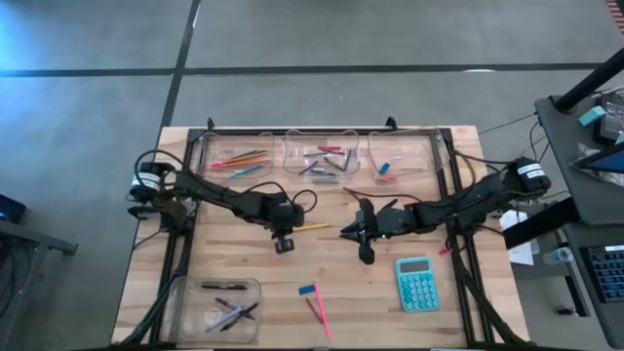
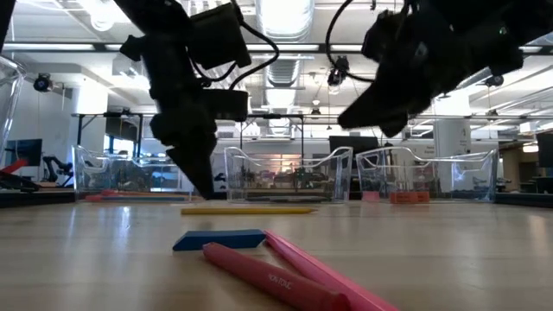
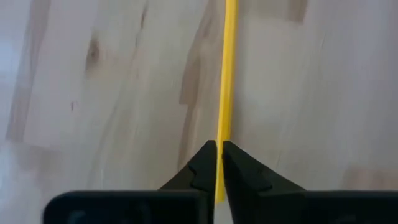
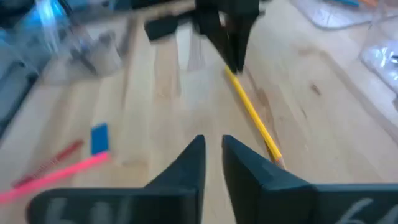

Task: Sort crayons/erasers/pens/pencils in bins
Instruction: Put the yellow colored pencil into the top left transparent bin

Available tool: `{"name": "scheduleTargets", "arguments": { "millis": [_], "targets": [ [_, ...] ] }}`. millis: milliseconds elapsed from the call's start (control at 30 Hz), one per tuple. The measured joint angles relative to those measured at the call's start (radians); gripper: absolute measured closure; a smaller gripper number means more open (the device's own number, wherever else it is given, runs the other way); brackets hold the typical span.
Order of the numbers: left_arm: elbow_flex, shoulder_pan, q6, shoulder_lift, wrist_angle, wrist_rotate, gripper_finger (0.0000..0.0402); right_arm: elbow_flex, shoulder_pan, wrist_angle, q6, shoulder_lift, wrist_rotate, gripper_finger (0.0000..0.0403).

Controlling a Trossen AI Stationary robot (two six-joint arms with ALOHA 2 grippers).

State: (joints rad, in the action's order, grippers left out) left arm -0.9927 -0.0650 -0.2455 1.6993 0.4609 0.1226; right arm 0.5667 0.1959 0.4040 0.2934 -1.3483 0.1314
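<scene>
Left wrist view: the yellow pencil (image 3: 228, 74) has the left pincer (image 3: 219, 163) just above one end, shut but empty, and lies flat on the table (image 3: 93, 93). It should be lifted level. The right pincer (image 4: 213, 152), slightly open and empty, waits nearby.

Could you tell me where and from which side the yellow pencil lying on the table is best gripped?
Near one end, from straight above, fingers across its width: the yellow pencil lies flat on bare wood, thin and long. The left gripper is just above that end, not yet gripping it. The right gripper hovers nearby, slightly open.
</scene>
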Motion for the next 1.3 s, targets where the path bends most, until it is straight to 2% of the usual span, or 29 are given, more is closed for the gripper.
{"name": "scheduleTargets", "arguments": {
  "millis": [233, 400, 567, 900, 1133, 1300],
  "targets": [
    [0.012, 0.0, 0.038, -0.004, 0.037, -0.01, 0.032, 0.054, -0.042, 0.0, -0.104, -0.131, 0.056, 0.0272],
    [0.034, 0.001, 0.054, -0.026, 0.025, -0.013, 0.0279, 0.091, -0.103, -0.003, -0.129, -0.208, 0.05, 0.025],
    [0.078, 0.007, 0.057, -0.031, 0.026, -0.013, 0.0272, 0.117, -0.154, -0.002, -0.139, -0.294, -0.007, 0.0254],
    [0.141, 0.009, 0.043, -0.037, -0.068, -0.036, 0.0272, 0.166, -0.183, 0.008, -0.163, -0.429, -0.01, 0.027],
    [0.144, 0.009, 0.043, -0.035, -0.084, -0.037, 0.0272, 0.177, -0.184, 0.008, -0.163, -0.45, -0.03, 0.0275],
    [0.146, 0.009, 0.042, -0.029, -0.108, -0.038, 0.0276, 0.178, -0.185, -0.028, -0.159, -0.451, -0.052, 0.0297]
  ]
}}
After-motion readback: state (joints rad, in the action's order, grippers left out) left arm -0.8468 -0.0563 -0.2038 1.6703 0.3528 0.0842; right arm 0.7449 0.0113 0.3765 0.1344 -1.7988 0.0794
